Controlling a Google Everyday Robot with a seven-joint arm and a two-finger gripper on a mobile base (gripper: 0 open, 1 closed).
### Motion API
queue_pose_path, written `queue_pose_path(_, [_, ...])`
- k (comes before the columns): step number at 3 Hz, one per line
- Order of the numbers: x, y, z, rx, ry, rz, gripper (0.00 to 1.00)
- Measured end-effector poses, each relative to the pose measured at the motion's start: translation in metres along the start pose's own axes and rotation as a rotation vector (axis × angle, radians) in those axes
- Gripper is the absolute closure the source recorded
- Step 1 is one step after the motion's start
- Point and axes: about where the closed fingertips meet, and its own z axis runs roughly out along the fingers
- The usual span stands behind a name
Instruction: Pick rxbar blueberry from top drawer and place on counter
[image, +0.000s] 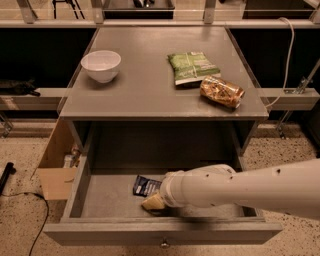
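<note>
Top drawer (107, 197): pulled fully out of the grey cabinet, front panel toward the camera, small round metal knob (163, 244) at the middle of the panel's lower edge.

Rxbar blueberry (145, 185): lying flat on the drawer floor, roughly midway across and nearer the back than the front. Dark navy wrapper with pale lettering, turned slightly askew to the drawer's sides. It is not lifted.

Gripper (154, 203): inside the drawer, low over the floor, its pale yellowish tip just in front of the bar's near right corner. Tip and wrapper are close enough that contact cannot be confirmed or ruled out. Whether the gripper is open or closed cannot be determined from this view. The white arm (245, 187) enters from the right edge and crosses over the drawer's right front corner.

Tabletop (145, 85): the flat grey top of the cabinet, carrying three items. A white bowl (101, 65) stands upright at the left. A green snack bag (192, 67) lies flat right of centre. A shiny orange-brown packet (221, 91) lies just beside the green bag's near right corner, close to the right edge.

Surroundings: an open cardboard box (54, 170) sits on the speckled floor (20, 220) against the cabinet's left side. A thin black cable (40, 222) runs across the floor at lower left. A white cable (288, 55) hangs at the right, behind the cabinet.
</note>
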Motion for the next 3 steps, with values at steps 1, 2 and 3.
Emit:
queue_pose_path(1, [0.0000, 0.0000, 0.0000, 0.000, 0.000, 0.000, 0.82])
queue_pose_path(2, [-0.0019, 0.0001, -0.0024, 0.000, 0.000, 0.000, 1.00])
queue_pose_path(3, [-0.0065, 0.0015, -0.0052, 0.000, 0.000, 0.000, 1.00])
